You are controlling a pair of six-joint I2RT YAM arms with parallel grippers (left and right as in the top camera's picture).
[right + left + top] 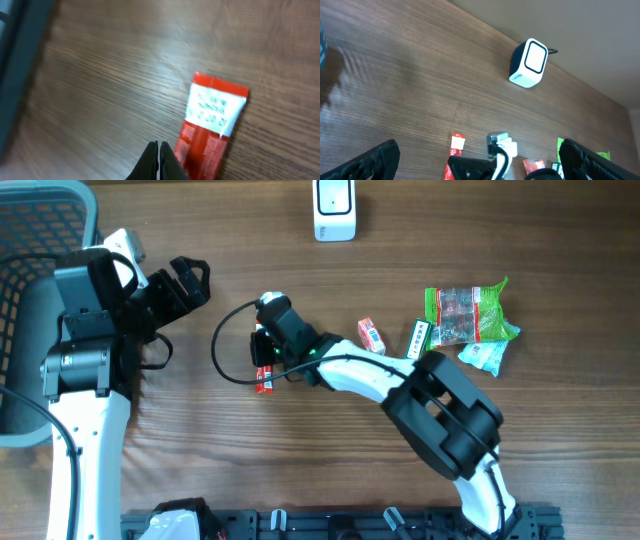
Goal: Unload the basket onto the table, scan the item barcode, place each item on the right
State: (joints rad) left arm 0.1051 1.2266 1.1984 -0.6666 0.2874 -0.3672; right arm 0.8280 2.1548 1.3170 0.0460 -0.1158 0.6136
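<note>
A long red packet with a white label (pixel 212 125) lies flat on the wooden table, also seen as the red packet (pixel 265 380) and the red packet (pixel 456 145). My right gripper (pixel 158 150) is shut just left of the packet's edge, and nothing shows between its fingers. From above, the right gripper (pixel 262 352) hangs low over the packet's upper end. The white barcode scanner (pixel 334 208) stands at the far edge, and the scanner (pixel 528 63) faces the table. My left gripper (pixel 480 162) is open and empty, and the left gripper (pixel 186 280) sits at the left.
A small red packet (pixel 371 334), a green-and-white box (pixel 417 338), a green snack bag (pixel 465 313) and a teal packet (pixel 485 357) lie to the right. A grey mesh basket (pixel 40 240) stands at the far left. A black cable (pixel 225 345) loops beside the right wrist.
</note>
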